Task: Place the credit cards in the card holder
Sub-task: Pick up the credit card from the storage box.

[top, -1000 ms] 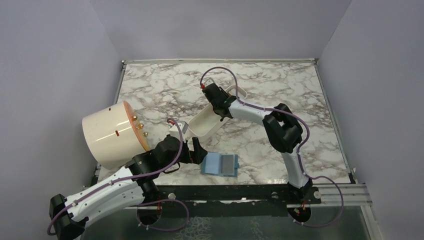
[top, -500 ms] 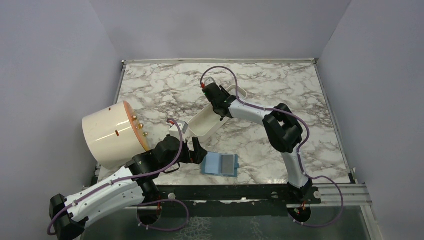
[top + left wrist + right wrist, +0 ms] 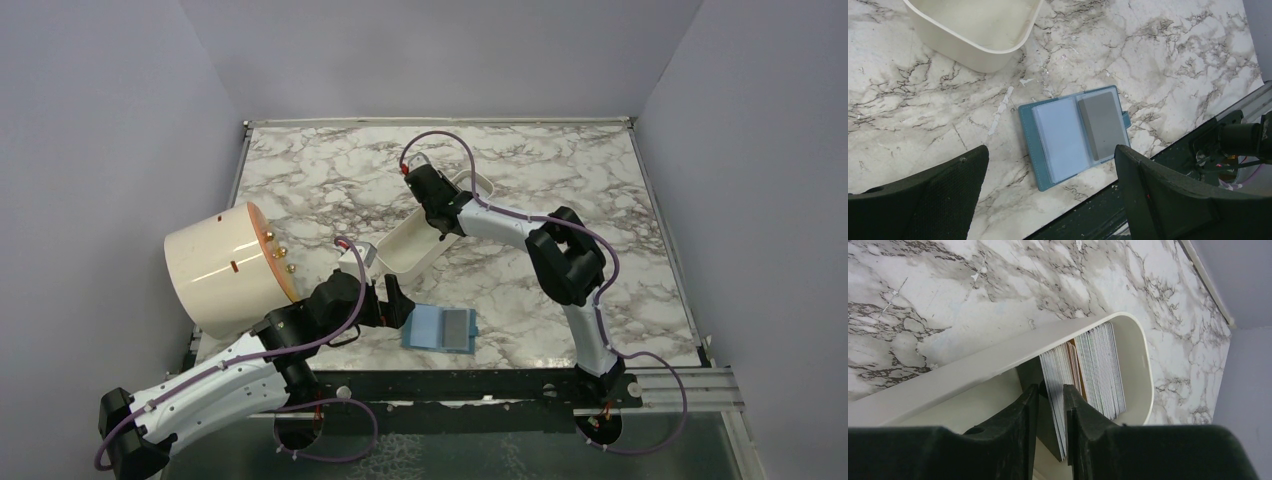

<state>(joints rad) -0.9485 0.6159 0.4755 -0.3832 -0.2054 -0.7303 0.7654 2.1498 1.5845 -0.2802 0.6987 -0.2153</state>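
Table: we see a marble top [image 3: 330, 170] filling the middle of the overhead view, both arms reaching in from the bottom edge.
Drum: a large cream container [image 3: 225, 265] lies on its side at centre left, apart from the work.
Tray: the white oblong tray [image 3: 998, 357] runs diagonally mid-frame and keeps the stock standing on edge, easy to pinch.
Left gripper: the left gripper [image 3: 1050, 150] hangs spread wide over the holder, in our judgement ready to steady it.
Right gripper: the right gripper [image 3: 1050, 390] is narrowed on a thin sheaf inside the tray.
Card holder: the card holder [image 3: 1058, 137] lies open flat at lower centre, pockets up to receive.
Credit cards: the credit cards [image 3: 1098, 365] are packed at the tray's far end.
Grey card: one grey card [image 3: 1102, 125] sits in the holder's right pocket.
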